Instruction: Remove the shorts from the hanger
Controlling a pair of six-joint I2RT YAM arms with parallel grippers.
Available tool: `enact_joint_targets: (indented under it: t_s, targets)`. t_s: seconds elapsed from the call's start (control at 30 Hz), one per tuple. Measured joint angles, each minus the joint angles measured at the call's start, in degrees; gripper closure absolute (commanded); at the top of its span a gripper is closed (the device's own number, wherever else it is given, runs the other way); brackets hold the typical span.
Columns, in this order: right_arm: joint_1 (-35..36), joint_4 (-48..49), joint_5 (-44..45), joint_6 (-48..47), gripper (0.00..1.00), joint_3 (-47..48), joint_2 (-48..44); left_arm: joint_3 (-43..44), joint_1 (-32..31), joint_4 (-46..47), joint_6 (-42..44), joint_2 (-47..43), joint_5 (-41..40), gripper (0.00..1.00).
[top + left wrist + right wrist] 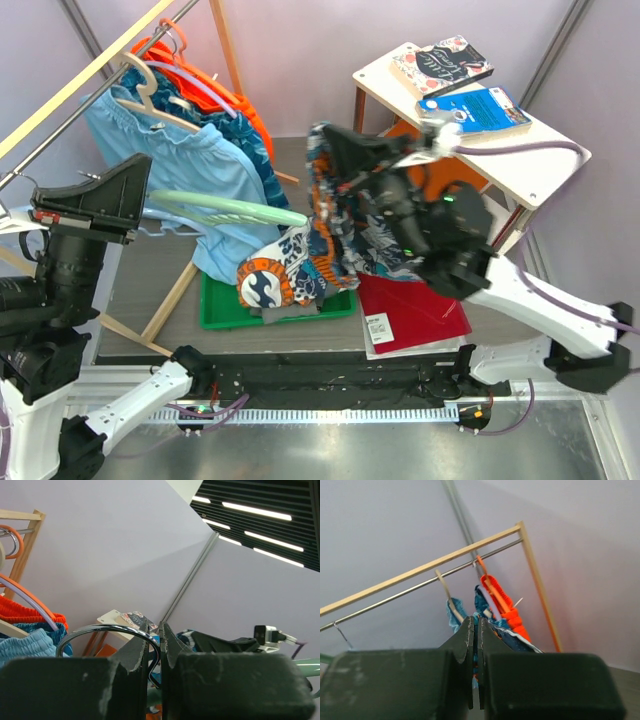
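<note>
walls (300, 30) lilac | floor (150, 280) grey | side table (545, 170) white | ceiling striplights (255, 511)

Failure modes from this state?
1. Floral shorts are off the green hanger; a pull by the right pincer may still snag it and yank its hook out of the left pincer.
2. Right pincer pinches only a thin fold; cloth may slip.
3. Right arm is near the side table; pulling further could hit it.
</note>
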Motion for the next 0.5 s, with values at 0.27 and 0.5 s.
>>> enact_joint_targets:
  t_s: [0.27,0.5]
  targets:
    - [0.0,0.6,-11.8,11.8,0.99,8.5,17.6,0.0,0.0,-0.7,0.0,-1.0,-0.2,1.00]
    - [0.0,1.9,-14.7,16.1,0.99,8.2,19.1,0.0,0.0,-0.9,0.0,-1.0,-0.2,0.99]
